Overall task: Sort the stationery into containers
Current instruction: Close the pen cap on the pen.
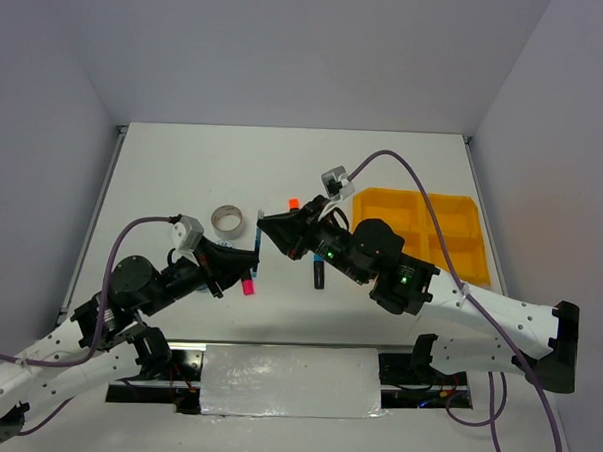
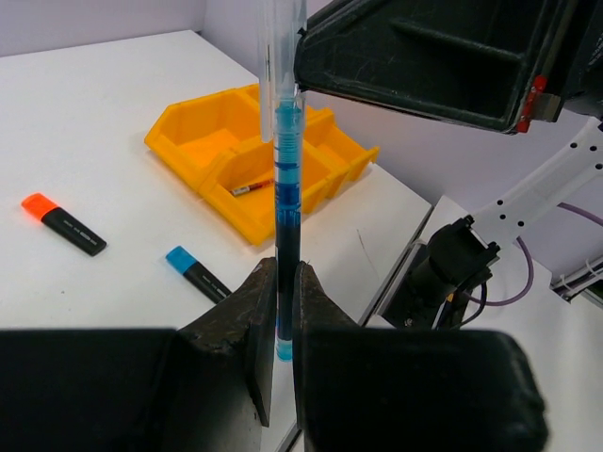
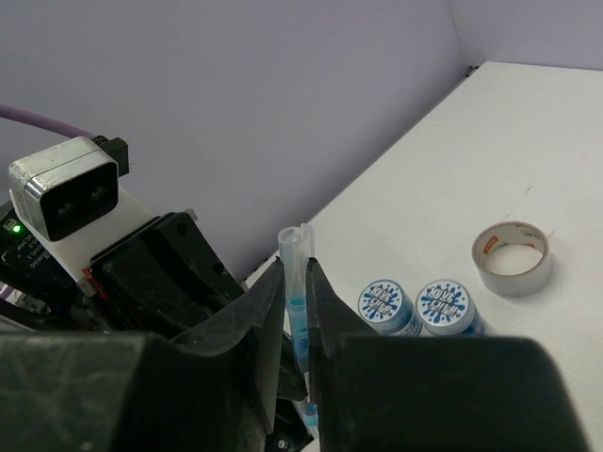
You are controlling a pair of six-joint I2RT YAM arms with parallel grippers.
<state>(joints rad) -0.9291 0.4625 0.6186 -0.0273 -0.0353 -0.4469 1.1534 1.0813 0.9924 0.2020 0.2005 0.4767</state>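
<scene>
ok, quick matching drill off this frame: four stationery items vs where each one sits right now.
1 blue pen
2 red pen
3 tape ring
4 orange-capped highlighter

A lying in a compartment of the yellow tray
B clamped in the left hand
C flat on the table near two round tubs
D on the table by the blue-capped highlighter

Pairs: 1-B, 2-A, 3-C, 4-D.

— Where is the pen (image 2: 287, 188)?
— Between the left pincer (image 2: 285, 282) jaws, its far end between the right pincer (image 3: 295, 282) jaws.
— The tray (image 1: 368, 204)?
— On the counter (image 1: 184, 171), right of the right pincer. The tape ring (image 1: 227, 229) lies beyond the left pincer.
</scene>
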